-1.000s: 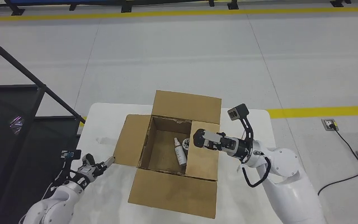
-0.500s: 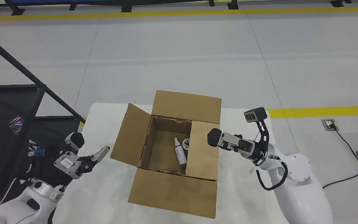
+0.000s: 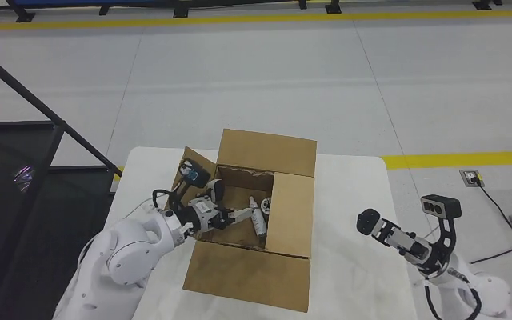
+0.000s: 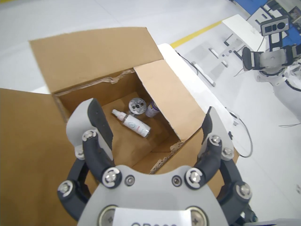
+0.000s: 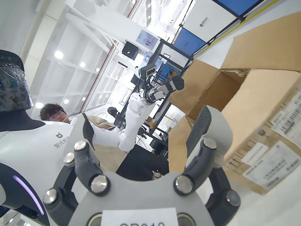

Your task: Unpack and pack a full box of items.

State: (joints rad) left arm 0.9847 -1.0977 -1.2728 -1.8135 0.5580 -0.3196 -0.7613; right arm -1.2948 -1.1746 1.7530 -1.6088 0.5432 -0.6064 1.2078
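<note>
An open cardboard box stands in the middle of the white table. On its floor lie a white spray bottle, a silver round metal part and a small purple-labelled container. My left gripper hangs open over the box's left flap, above the inside. In the left wrist view the spray bottle and metal part lie beyond that gripper, apart from it. My right gripper is open and empty, off to the right of the box.
The box's right flap folds inward over part of the opening; the near flap lies outward toward me. A black frame stands off the table's left. Bare tabletop lies right of the box.
My left arm swung from the table's left edge over the left flap to the box opening. My right arm pulled back from the right flap to the table's right side.
</note>
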